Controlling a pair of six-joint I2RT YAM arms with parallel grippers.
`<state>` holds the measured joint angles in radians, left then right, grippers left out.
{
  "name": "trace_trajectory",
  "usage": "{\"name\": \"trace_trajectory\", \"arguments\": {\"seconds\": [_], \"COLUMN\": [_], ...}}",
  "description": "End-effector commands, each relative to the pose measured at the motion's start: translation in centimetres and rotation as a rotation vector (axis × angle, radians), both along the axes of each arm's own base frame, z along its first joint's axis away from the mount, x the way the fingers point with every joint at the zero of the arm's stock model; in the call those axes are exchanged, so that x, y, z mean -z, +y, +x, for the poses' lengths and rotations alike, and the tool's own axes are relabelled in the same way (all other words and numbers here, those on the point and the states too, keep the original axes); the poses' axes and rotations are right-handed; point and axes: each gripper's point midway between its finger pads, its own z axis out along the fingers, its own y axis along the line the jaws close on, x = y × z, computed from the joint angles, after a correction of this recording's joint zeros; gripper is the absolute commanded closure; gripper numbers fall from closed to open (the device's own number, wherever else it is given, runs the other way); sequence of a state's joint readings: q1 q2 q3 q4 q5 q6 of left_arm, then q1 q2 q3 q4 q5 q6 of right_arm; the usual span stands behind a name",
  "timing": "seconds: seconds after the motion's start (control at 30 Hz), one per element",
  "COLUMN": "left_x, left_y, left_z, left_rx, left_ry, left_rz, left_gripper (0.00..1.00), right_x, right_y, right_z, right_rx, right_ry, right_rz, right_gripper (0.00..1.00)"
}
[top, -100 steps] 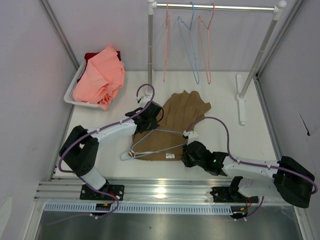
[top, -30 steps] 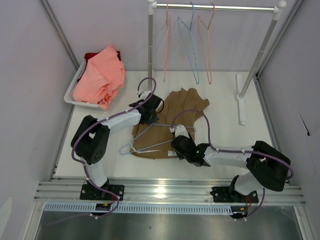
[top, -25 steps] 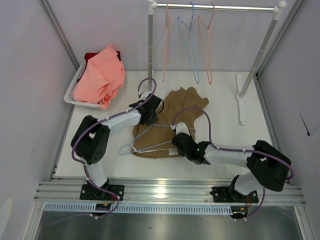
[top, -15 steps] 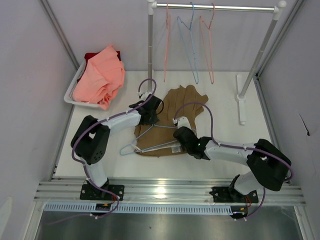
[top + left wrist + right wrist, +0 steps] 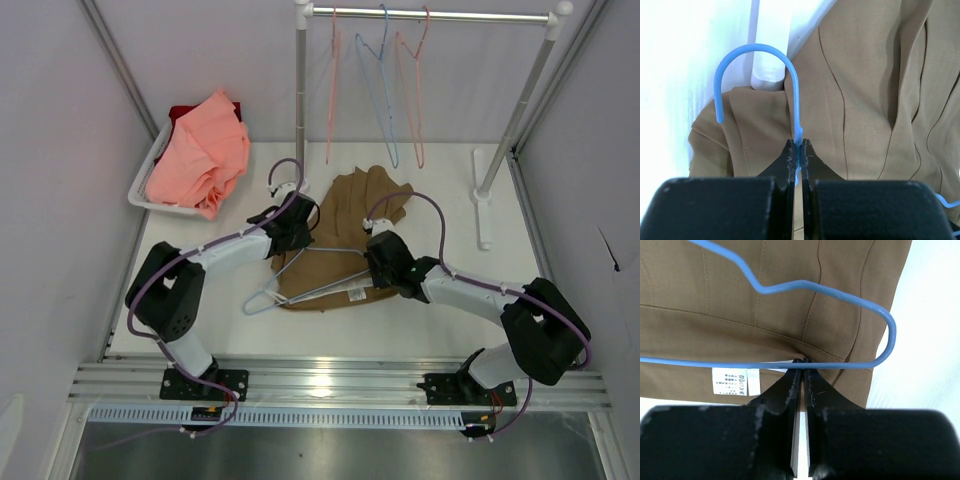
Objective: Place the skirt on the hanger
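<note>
The tan skirt (image 5: pixel 350 205) lies flat on the table, with the pale blue hanger (image 5: pixel 262 297) on its near part. My left gripper (image 5: pixel 297 238) is shut on the hanger's neck just below the hook. The left wrist view shows the hook (image 5: pixel 796 105) curving over the skirt (image 5: pixel 865 75) above my left gripper (image 5: pixel 799 145). My right gripper (image 5: pixel 372 272) is at the skirt's right waist corner. In the right wrist view the right gripper (image 5: pixel 803 362) is shut on the waistband edge of the skirt (image 5: pixel 740 305), just under the hanger's bottom bar and end loop (image 5: pixel 805 285). A white label (image 5: pixel 730 381) shows to the left.
A white basket (image 5: pixel 140 185) holding a salmon-pink garment (image 5: pixel 195 150) stands at the back left. A clothes rack at the back has a pole (image 5: pixel 300 100) and carries pink and blue hangers (image 5: pixel 385 90). Its foot (image 5: pixel 482 200) is on the right. Walls close both sides.
My right gripper has moved from the skirt's near edge up to its right waist corner. The skirt and hanger have shifted slightly toward the rack. The left gripper keeps its hold.
</note>
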<state>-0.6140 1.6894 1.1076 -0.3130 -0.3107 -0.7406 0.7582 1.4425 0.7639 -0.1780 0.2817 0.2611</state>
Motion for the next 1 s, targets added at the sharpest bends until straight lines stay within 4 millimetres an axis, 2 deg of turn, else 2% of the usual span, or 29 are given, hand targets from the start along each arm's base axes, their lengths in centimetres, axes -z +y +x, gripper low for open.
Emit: {"name": "trace_trajectory", "arguments": {"seconds": [0.0, 0.03, 0.13, 0.27, 0.77, 0.97], "left_x": [-1.6, -1.0, -0.9, -0.9, -0.9, -0.3], "left_y": [0.8, 1.1, 1.3, 1.5, 2.6, 3.1], "left_z": [0.4, 0.0, -0.3, -0.9, -1.5, -1.8], "left_rx": [0.005, 0.003, -0.002, -0.002, -0.039, -0.042], "left_ry": [-0.056, -0.046, -0.049, -0.065, -0.097, -0.084], "left_rz": [0.013, 0.021, 0.021, 0.028, 0.088, 0.124], "left_gripper": [1.00, 1.00, 1.00, 1.00, 1.00, 1.00], "right_x": [-2.9, -3.0, -4.1, -4.5, -3.4, -2.3], "right_y": [0.9, 0.9, 1.0, 1.0, 0.6, 0.4], "right_z": [1.6, 1.6, 2.1, 2.9, 4.7, 5.1], "right_rx": [-0.003, -0.003, 0.001, 0.006, -0.012, -0.033], "right_ry": [-0.032, -0.033, -0.051, -0.051, 0.015, 0.101], "right_rz": [0.068, 0.067, 0.074, 0.075, 0.067, 0.176], "right_gripper": [0.94, 0.94, 0.93, 0.93, 0.93, 0.93]}}
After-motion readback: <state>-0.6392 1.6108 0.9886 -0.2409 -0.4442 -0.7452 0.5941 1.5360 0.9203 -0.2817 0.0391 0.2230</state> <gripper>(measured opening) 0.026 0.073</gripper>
